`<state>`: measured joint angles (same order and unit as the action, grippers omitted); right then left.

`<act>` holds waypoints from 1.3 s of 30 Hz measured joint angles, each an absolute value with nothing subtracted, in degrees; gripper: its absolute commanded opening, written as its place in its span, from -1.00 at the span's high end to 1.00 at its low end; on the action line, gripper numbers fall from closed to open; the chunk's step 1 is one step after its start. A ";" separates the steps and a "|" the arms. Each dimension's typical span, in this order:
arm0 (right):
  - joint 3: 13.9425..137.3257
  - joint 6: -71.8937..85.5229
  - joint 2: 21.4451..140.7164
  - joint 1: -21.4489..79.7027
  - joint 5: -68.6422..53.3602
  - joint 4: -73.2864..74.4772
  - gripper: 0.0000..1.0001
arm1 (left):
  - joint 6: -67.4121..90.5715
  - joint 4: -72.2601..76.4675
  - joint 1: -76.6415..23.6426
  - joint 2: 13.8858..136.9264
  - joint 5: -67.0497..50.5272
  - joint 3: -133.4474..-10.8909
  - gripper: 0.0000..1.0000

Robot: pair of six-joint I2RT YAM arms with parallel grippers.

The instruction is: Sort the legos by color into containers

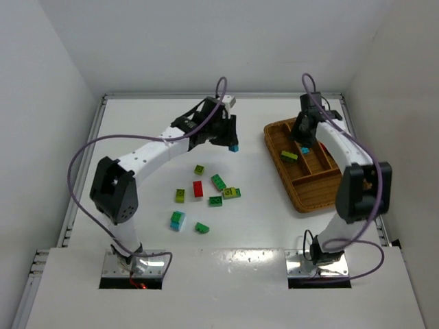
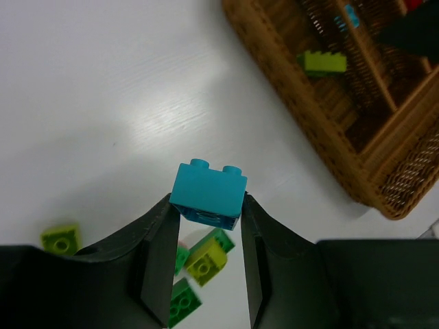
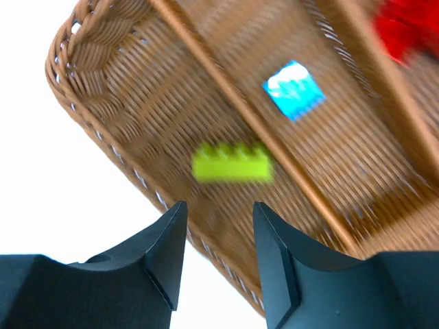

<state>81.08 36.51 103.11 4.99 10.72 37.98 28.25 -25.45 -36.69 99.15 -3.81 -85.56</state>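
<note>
Left gripper (image 2: 208,207) clamps cyan brick (image 2: 208,192); right gripper (image 3: 219,212) apart.
3 bricks (image 3: 232,163) in wicker tray (image 1: 306,201); roughly 8 unsorted.

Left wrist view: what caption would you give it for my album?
Left tool holding a cyan lego over the table, with the tray close by.

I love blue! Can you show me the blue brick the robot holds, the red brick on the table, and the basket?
Blue brick (image 2: 208,195): left wrist view, its front face.
Red brick (image 1: 198,189): top view, its middle.
Basket (image 1: 281,166): top view, its left rim.
</note>
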 measured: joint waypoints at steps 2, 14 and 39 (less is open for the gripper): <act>76.27 38.24 95.24 4.56 12.75 38.19 -0.04 | 29.04 -25.67 -37.06 103.37 -5.54 -90.87 1.00; 58.11 50.37 61.43 0.40 19.64 39.83 -0.55 | 35.24 -20.53 -40.71 138.04 -17.56 -131.94 1.00; 54.85 55.05 43.68 0.67 25.26 56.03 -0.55 | 51.62 11.29 -49.69 156.46 -12.23 -139.15 0.64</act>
